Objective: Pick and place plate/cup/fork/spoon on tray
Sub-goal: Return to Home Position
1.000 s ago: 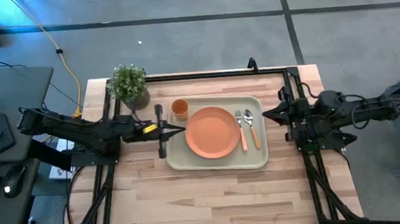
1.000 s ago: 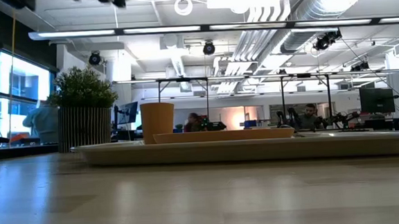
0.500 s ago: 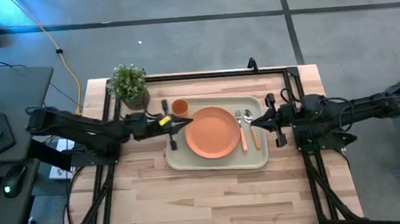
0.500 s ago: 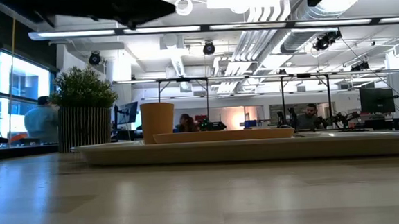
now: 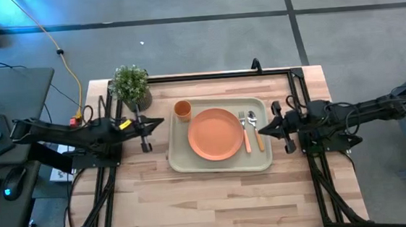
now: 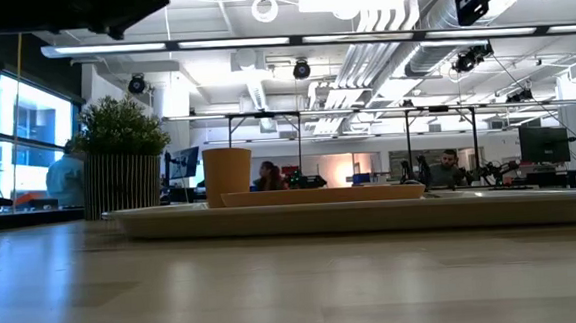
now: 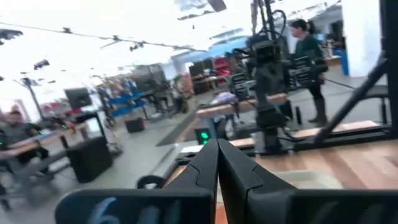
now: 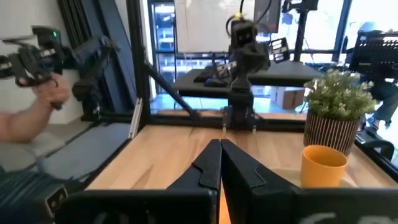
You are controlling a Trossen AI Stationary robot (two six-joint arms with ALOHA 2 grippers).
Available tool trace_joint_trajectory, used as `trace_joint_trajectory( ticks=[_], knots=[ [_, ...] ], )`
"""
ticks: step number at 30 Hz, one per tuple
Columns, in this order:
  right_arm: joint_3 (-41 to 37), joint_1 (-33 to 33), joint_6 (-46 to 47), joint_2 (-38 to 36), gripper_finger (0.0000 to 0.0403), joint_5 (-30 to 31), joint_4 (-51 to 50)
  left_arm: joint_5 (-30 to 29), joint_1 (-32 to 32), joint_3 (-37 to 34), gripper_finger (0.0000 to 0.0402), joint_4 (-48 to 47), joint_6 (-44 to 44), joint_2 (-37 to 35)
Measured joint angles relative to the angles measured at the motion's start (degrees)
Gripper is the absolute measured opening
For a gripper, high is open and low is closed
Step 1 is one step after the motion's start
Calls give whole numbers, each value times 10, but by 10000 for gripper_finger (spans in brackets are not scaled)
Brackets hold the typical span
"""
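Both arms are pulling back from the tray (image 5: 221, 163), left gripper (image 5: 151, 125) and right gripper (image 5: 265, 129) with jaws clenched empty, since the plate (image 5: 215, 133), cup (image 5: 182, 111), fork (image 5: 244, 132) and spoon (image 5: 256, 129) are lying on it, suggesting the task is finishing.

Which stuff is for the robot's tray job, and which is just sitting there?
For the job: pale beige-green rectangular tray, round orange plate, small orange cup, orange-handled fork, tan-handled silver spoon.

Just there: potted green plant, wooden table.
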Motion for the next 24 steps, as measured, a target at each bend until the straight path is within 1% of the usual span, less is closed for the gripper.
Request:
trace_joint_trajectory(
  ticks=[3,6,10,14,17,19,22,24],
  knots=[
    [0,0,3,-8,0,-1,-3,-14,0,-14,0,-12,17,-46],
    [0,0,3,-38,0,-13,-42,-20,0,-13,1,-66,9,-107],
    [0,0,3,-88,0,0,-101,-18,0,-13,0,-155,1,-186],
    [-4,0,0,-121,0,-1,-112,-12,0,-13,0,-212,-8,-247],
    [-35,0,-19,-143,0,-25,-113,2,0,-13,0,-244,-16,-280],
    [-60,0,-26,-162,0,-39,-90,14,0,-13,0,-263,-23,-295],
    [-72,0,-27,-197,0,-41,-67,37,0,-13,0,-289,-22,-309],
    [-74,0,-30,-218,0,-42,-78,45,0,-23,0,-275,-20,-310]
  ],
)
